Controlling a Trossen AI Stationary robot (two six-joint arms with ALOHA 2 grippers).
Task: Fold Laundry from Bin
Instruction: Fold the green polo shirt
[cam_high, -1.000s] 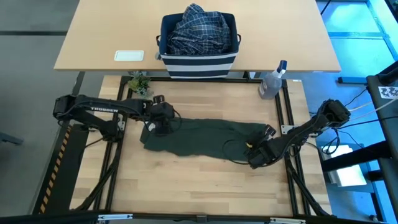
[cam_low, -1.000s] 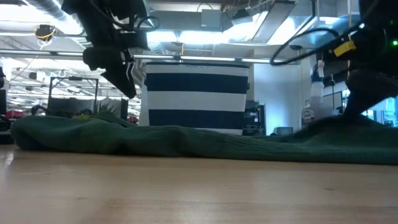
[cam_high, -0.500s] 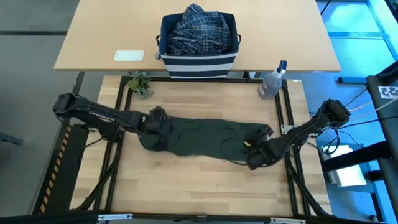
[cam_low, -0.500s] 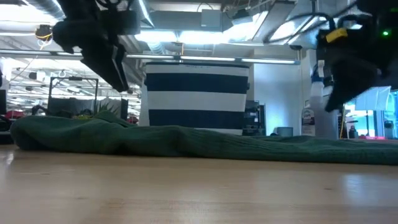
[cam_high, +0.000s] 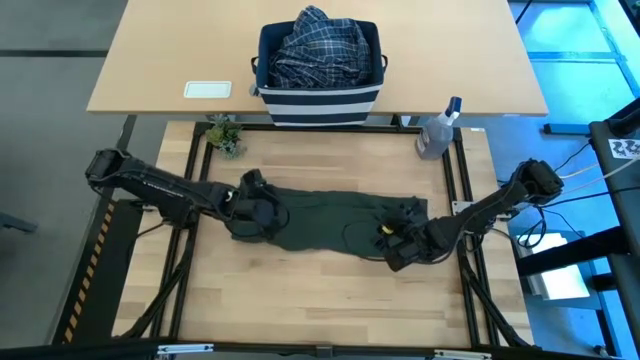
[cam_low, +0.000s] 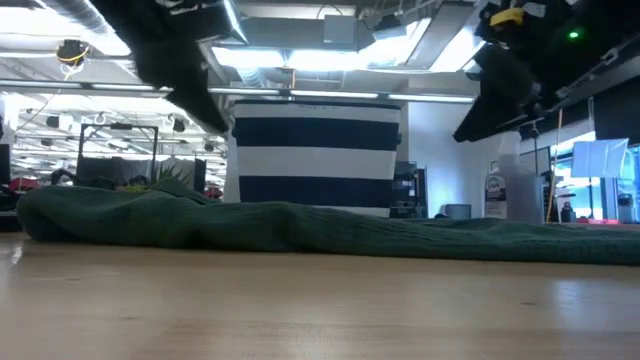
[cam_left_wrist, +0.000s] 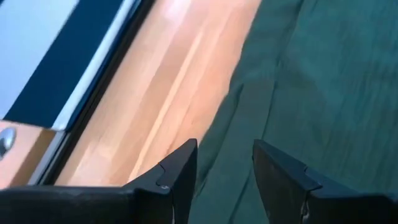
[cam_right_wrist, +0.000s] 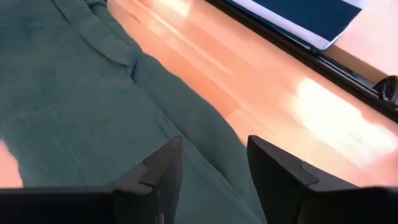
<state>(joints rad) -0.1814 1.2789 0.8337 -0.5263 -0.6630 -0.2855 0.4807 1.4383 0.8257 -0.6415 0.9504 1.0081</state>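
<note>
The dark olive-green garment (cam_high: 325, 220) lies spread flat and long across the table; it also shows in the low view (cam_low: 300, 230). My left gripper (cam_high: 262, 212) is open above its left end (cam_left_wrist: 311, 81). My right gripper (cam_high: 392, 240) is open above its right part (cam_right_wrist: 74, 93). In the low view both hang clear above the cloth. The striped navy bin (cam_high: 320, 95) stands on the far table with the blue-and-white plaid shirt (cam_high: 320, 45) heaped in it. The black garment is not in view.
A clear spray bottle (cam_high: 437, 130) stands at the far right corner of the work surface, and a small plant (cam_high: 225, 135) at the far left corner. A white flat object (cam_high: 208, 89) lies on the far table. Bare wood shows along the near edge (cam_high: 320, 300).
My right gripper has risen off the garment's right end and gone toward the table's left; that end, humped up before, now lies flat. My left gripper has gone toward the near edge, over the garment's left end, and a little up.
</note>
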